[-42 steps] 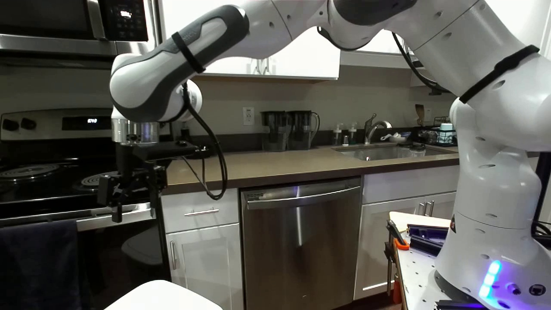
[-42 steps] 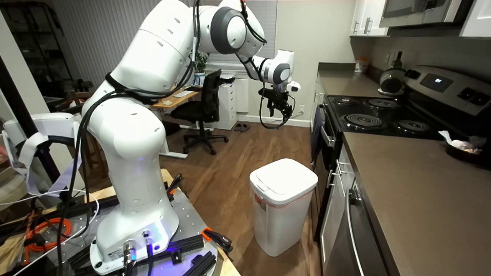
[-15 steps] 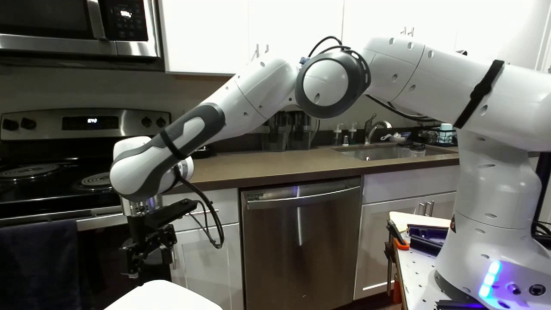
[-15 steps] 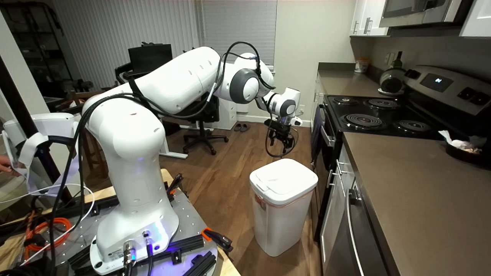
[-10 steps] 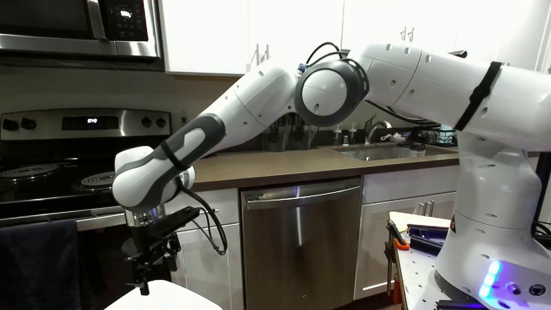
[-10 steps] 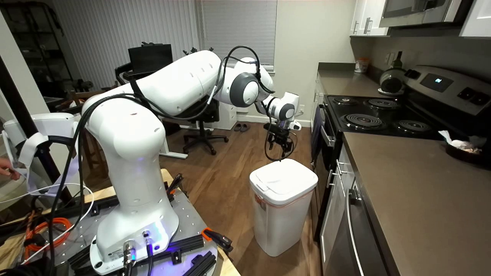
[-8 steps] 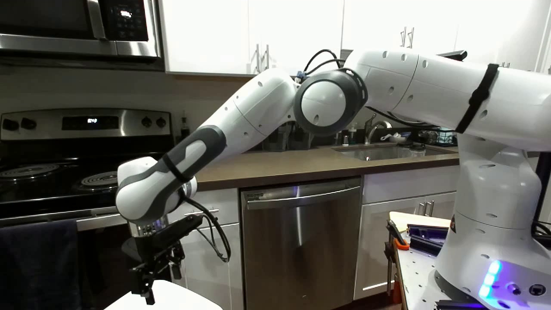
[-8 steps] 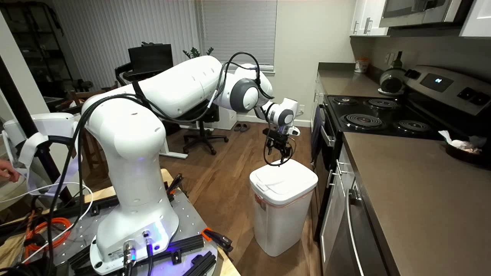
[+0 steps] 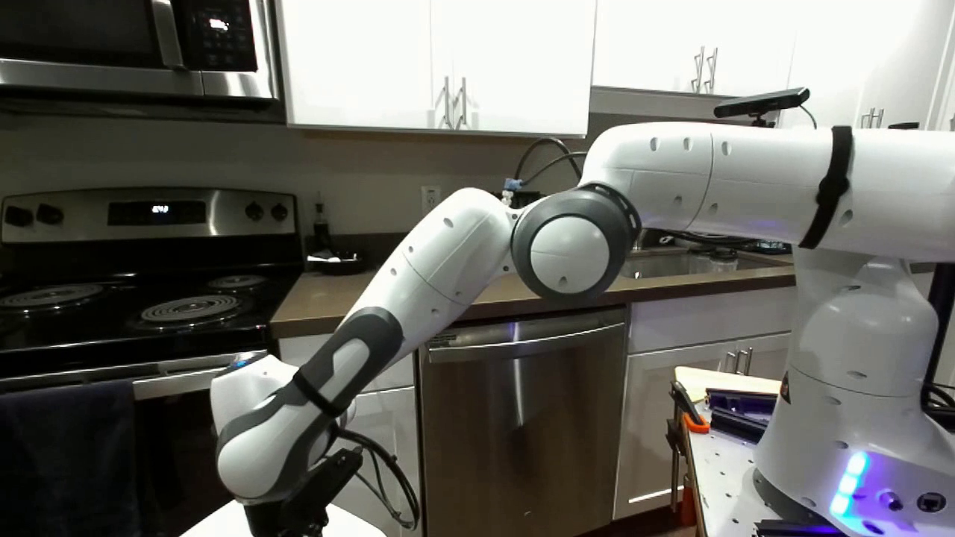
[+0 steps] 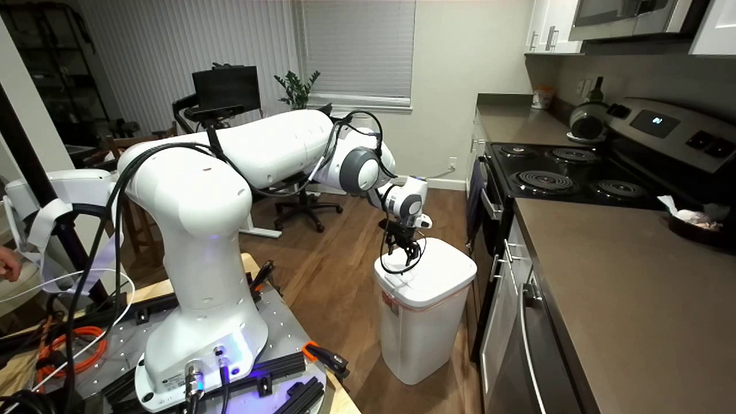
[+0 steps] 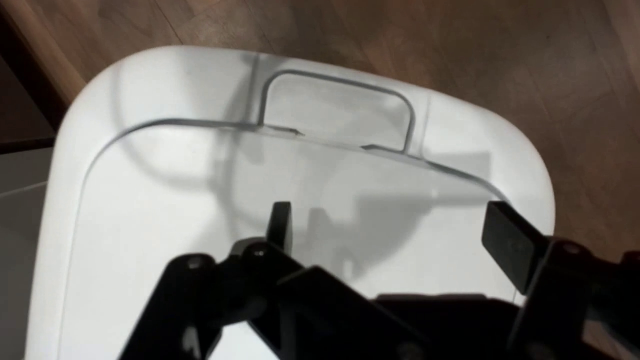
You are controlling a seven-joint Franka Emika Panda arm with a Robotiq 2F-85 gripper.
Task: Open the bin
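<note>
spread wide and empty, the claw (image 11: 392, 226) could miss the tab (image 11: 340, 107) along one edge of the bin (image 10: 422, 345) if lowered short of it, onto the lid (image 11: 150, 215)

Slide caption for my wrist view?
Black two-fingered gripper, open, over the closed, rounded-rectangular white plastic bin lid; brown plank floor below.

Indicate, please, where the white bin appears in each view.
In an exterior view: the bin, bottom edge, left of centre, partly visible.
In an exterior view: the bin, lower half, right of centre.
Wrist view: the bin, filling most of the picture.
Shared landmark: the claw, against the bin in two of the three.
</note>
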